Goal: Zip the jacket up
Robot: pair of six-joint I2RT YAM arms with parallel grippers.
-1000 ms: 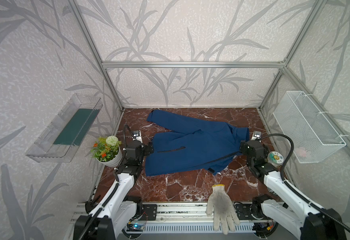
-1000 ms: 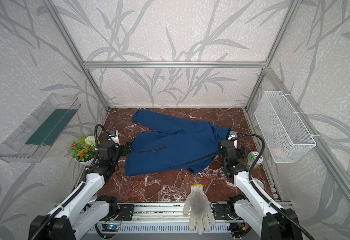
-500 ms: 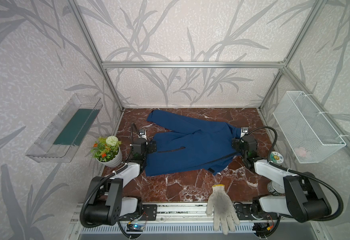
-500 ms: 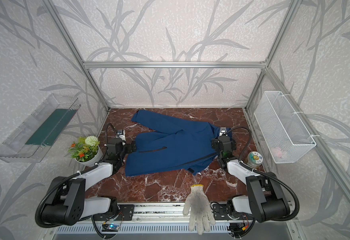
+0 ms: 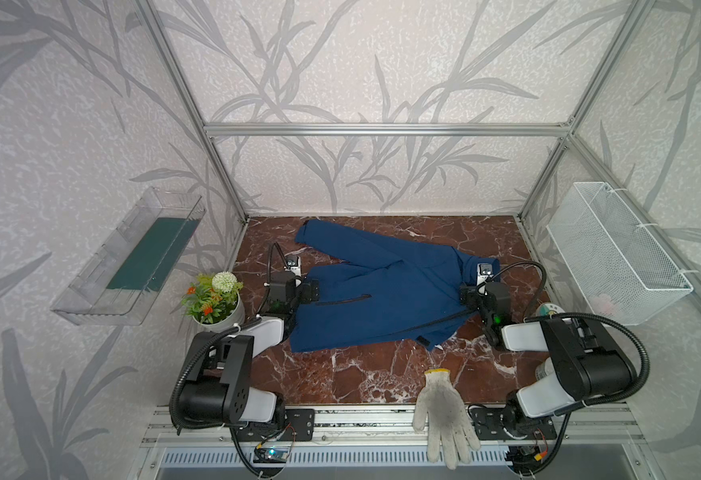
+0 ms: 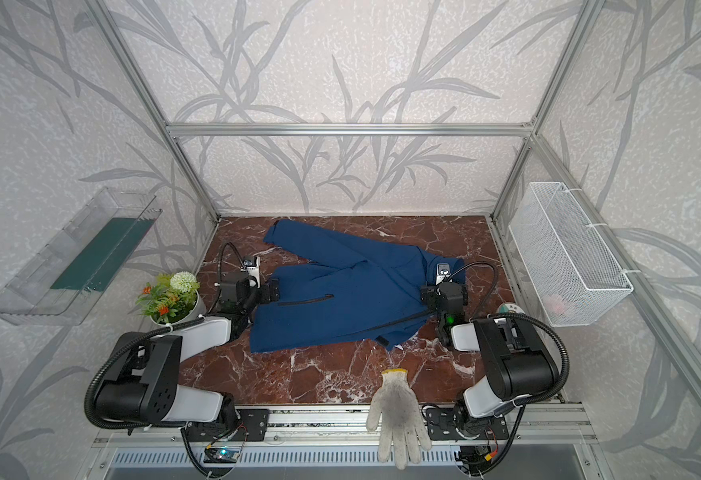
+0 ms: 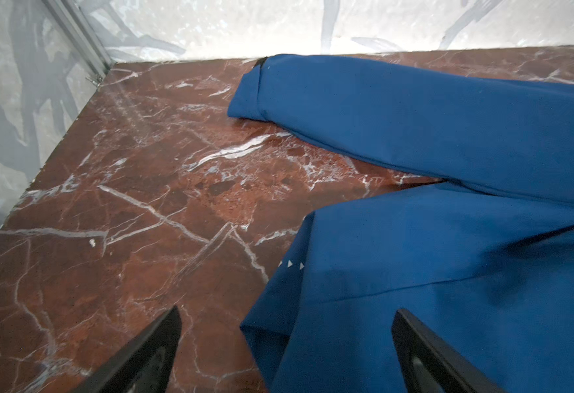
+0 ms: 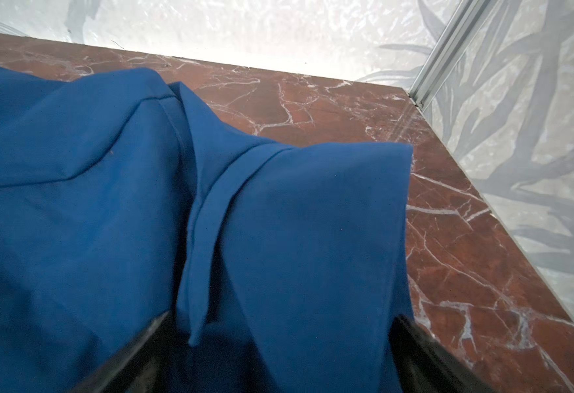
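Observation:
The navy-blue jacket lies flat on the marble table, one sleeve stretched toward the far left. A black front zipper runs along its near edge, with a short pocket zip higher up. My left gripper sits low at the jacket's left hem, open. In the left wrist view the hem corner lies between the spread fingers of that gripper. My right gripper is open at the collar end. There blue fabric fills the gap of the right gripper.
A white knit glove hangs over the front rail. A potted flower stands left of the left arm. A tape roll lies by the right arm. A wire basket and a clear tray hang on the side walls.
Both arms have raised their elbows, and each gripper has slid inward onto its end of the jacket. The jacket has not moved.

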